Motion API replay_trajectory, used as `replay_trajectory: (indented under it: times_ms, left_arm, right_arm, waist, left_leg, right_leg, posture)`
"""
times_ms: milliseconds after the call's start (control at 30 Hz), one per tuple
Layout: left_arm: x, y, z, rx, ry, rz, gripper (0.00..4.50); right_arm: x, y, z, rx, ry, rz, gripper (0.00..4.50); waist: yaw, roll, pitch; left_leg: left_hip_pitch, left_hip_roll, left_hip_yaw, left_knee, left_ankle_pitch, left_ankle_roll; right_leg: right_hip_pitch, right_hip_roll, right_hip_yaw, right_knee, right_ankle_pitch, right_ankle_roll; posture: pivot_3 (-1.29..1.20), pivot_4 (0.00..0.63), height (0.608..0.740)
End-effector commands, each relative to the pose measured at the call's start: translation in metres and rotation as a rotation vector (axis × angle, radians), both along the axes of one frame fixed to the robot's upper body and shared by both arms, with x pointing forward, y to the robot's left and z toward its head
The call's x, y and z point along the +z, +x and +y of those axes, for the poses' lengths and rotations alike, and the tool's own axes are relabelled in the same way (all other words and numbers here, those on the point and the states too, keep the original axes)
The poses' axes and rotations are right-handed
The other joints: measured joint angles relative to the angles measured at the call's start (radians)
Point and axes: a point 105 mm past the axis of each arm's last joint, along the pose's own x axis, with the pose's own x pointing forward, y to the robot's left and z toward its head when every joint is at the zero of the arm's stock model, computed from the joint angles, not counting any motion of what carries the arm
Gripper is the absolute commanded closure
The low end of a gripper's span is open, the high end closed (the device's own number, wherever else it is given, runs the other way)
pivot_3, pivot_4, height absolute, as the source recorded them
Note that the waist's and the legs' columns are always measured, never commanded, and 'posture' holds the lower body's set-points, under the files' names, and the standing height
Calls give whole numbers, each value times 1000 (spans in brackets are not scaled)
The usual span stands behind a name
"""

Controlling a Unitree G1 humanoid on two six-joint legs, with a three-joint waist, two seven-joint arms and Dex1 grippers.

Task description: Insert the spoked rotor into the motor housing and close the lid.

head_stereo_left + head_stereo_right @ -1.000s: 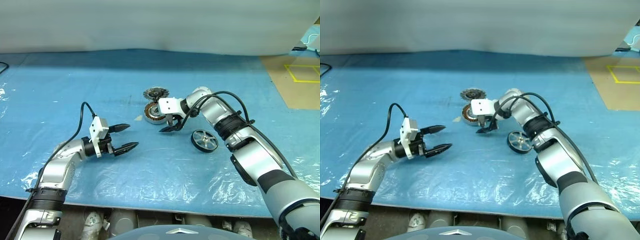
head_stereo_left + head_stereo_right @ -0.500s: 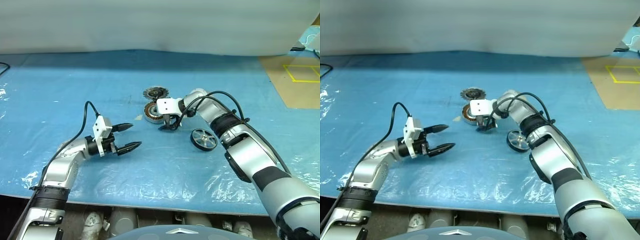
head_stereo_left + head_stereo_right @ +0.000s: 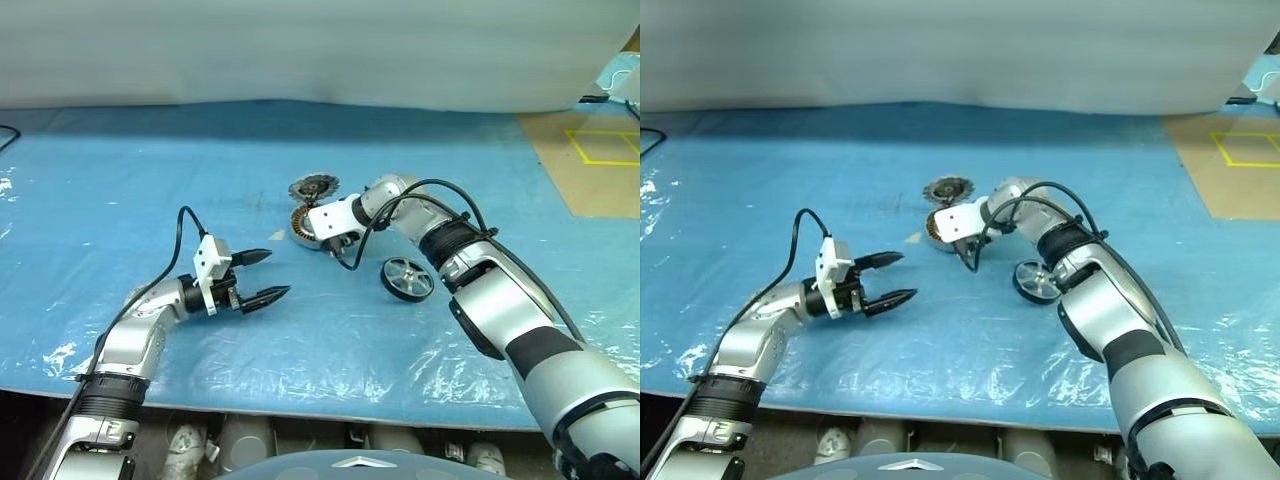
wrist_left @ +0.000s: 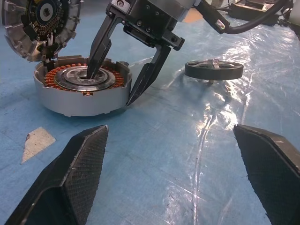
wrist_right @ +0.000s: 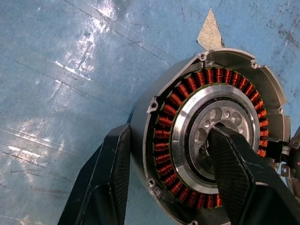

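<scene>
Left gripper (image 3: 262, 277): hovers over the blue plastic sheet (image 3: 120, 180) at about 8 o'clock from the parts, fingers spread wide, nothing between them.

Paper scrap (image 4: 38, 140): small pale piece flat on the sheet, just beside the housing; its torn shape is plain in the wrist views, a mere speck from the head.

Motor housing (image 3: 306, 229): near the centre of the sheet, open side up. The wrist views show its ring of copper windings and silver hub, detail lost in the head views.

Lid (image 3: 313, 187): at 12 o'clock from the housing, touching it. The left wrist view shows it tilted on edge against the housing, ribbed dark underside facing out.

Right gripper (image 4: 121, 75): partly closed astride the housing wall, one finger down in the silver hub, the other outside the wall, as both wrist views show. Whether it grips yet, cannot tell.

Spoked rotor (image 3: 408, 279): at 4 o'clock from the housing, apart from it, lying on the sheet.
</scene>
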Motion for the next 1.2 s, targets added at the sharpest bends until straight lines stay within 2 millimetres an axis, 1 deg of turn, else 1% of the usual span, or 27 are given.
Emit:
replay_trajectory:
  times_ms: [33,100,167,267,333,433,533,600,667,767,833,867,967,1067,1200]
  left_arm:
    - [5,0,-1,-9,-3,-32,0]
    - [3,0,-1,-9,-2,-29,0]
    - [2,-1,-2,-13,-4,-24,0]
    - [0,-4,-3,-22,-3,-13,0]
    - [-2,-6,-2,-29,2,-2,0]
    - [-4,-8,-1,-38,8,8,0]
    - [-4,-8,-2,-45,11,11,0]
    - [-4,-7,-3,-48,11,11,0]
    - [-3,-5,-5,-53,10,9,0]
    - [-2,-2,-6,-57,10,6,0]
    - [1,0,-7,-58,8,1,0]
    - [1,1,-7,-58,8,-1,0]
    - [3,4,-7,-55,6,-8,0]
    - [4,5,-6,-50,5,-11,0]
    - [4,6,-6,-52,6,-16,0]
  right_arm:
    - [-2,-11,-1,21,-27,55,2358]
    - [-6,-22,-1,29,-39,79,2358]
    - [-13,-41,-2,64,-52,106,2358]
    - [-27,-67,-4,29,-60,175,2358]
    - [-31,-77,-5,2,-68,194,2358]
    - [-33,-88,-4,-29,-64,215,2358]
    - [-36,-108,-3,-24,-72,266,2358]
    - [-38,-110,-3,-42,-81,259,2358]
    - [-39,-108,-4,-62,-83,262,2358]
    - [-39,-107,-2,-44,-55,268,2358]
    - [-36,-104,0,-42,-42,259,1635]
    - [-35,-102,1,-47,-40,256,1367]
    - [-22,-101,0,-47,-33,274,372]
    - [-8,-101,0,-57,4,288,372]
    - [15,-104,-9,-80,55,329,372]
  waist:
    - [1,0,0]
    - [4,-1,0]
    - [4,-2,-1]
    - [4,-3,-2]
    - [1,-4,-3]
    - [0,-4,-2]
    - [3,-3,-2]
    - [3,-3,-2]
    - [2,-4,-3]
    - [2,-4,-3]
    - [1,-4,-3]
    - [0,-4,-3]
    - [-2,-4,-3]
    - [-1,-3,-2]
    - [5,-3,-2]
  left_leg:
    - [0,0,0,0,0,1]
    - [-1,0,0,0,0,1]
    - [-1,0,0,0,0,0]
    - [0,0,-1,-2,1,-1]
    - [2,0,-1,-3,1,-1]
    - [8,0,0,-5,0,-1]
    - [17,-1,0,-8,-2,2]
    - [19,-1,0,-8,-2,2]
    - [20,-1,0,-8,-2,2]
    - [20,-1,1,-8,-2,2]
    - [20,-2,1,-8,-1,1]
    - [20,-2,1,-9,-1,0]
    - [19,-3,1,-9,0,-1]
    - [19,-2,1,-9,0,-1]
    - [15,-2,1,-9,0,-2]
  right_leg:
    - [0,0,0,0,0,0]
    - [0,0,0,0,0,0]
    - [0,0,0,-1,0,0]
    - [1,0,-1,-1,0,0]
    - [2,1,0,-1,0,0]
    - [6,1,1,-1,0,0]
    - [14,0,3,-4,-1,2]
    - [16,-1,5,-4,-2,2]
    - [16,-1,6,-4,-2,2]
    - [15,-1,6,-4,-2,2]
    - [15,-1,6,-4,-2,2]
    - [15,-1,6,-4,-2,2]
    - [14,0,7,-4,-2,2]
    - [14,0,7,-4,-2,2]
    - [12,-1,6,-6,-2,2]
  posture:
    - [0,150,740]
    - [0,150,740]
    - [0,150,740]
    - [0,150,740]
    - [0,150,740]
    - [0,150,740]
    - [0,150,740]
    - [0,150,740]
    - [0,150,740]
    - [0,150,740]
    - [0,150,740]
    - [0,150,740]
    - [0,150,740]
    - [0,150,740]
    - [0,150,740]
